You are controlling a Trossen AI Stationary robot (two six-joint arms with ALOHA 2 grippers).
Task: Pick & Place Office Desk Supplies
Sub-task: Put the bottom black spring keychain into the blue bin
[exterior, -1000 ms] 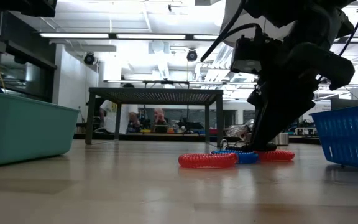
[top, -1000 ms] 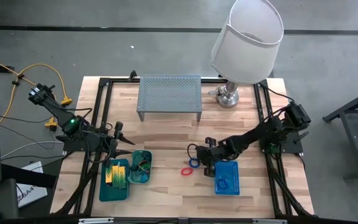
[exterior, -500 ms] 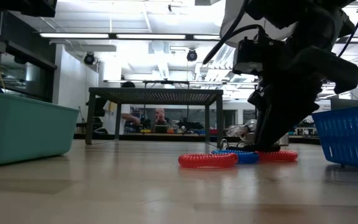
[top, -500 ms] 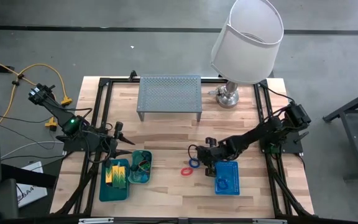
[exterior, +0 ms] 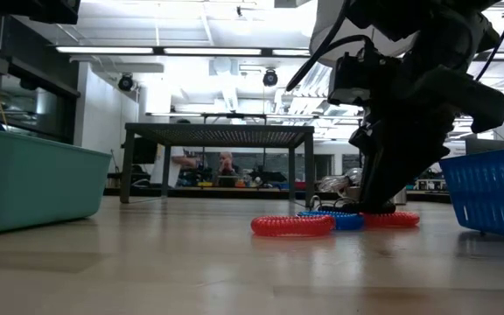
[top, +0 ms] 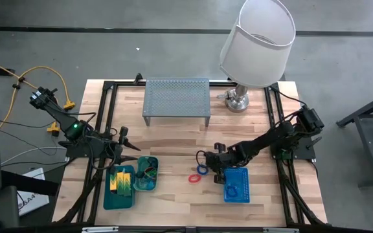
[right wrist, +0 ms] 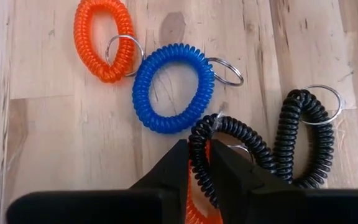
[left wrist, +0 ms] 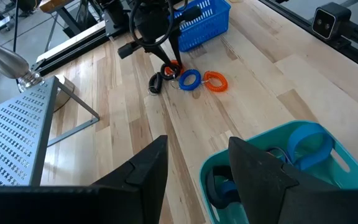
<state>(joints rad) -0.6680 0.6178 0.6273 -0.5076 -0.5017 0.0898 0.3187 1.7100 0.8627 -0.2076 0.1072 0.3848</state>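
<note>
Several coil band loops lie flat on the wood. In the right wrist view they are one red, one blue and two black. A second red loop lies under my right gripper, which stands down among them, shut. The blue mesh basket sits just to its near right and holds a blue loop. My left gripper waits open above the table, beside a teal tray that holds loops. A second teal tray holds yellow-green blocks. My right gripper pinches a strand of a black band loop between its two fingertips. It comes from above, pointing down, with the fingers across the strand. The loop lies on the table. A red loop strand also shows in the gap; whether it is held I cannot tell.
A grey perforated riser shelf stands at the far middle of the table. A lamp with a white shade stands at the far right. Bare wood lies between the trays and the loops. People show in the room beyond the table.
My right gripper has edged slightly toward the table's right while staying down at the loops.
</note>
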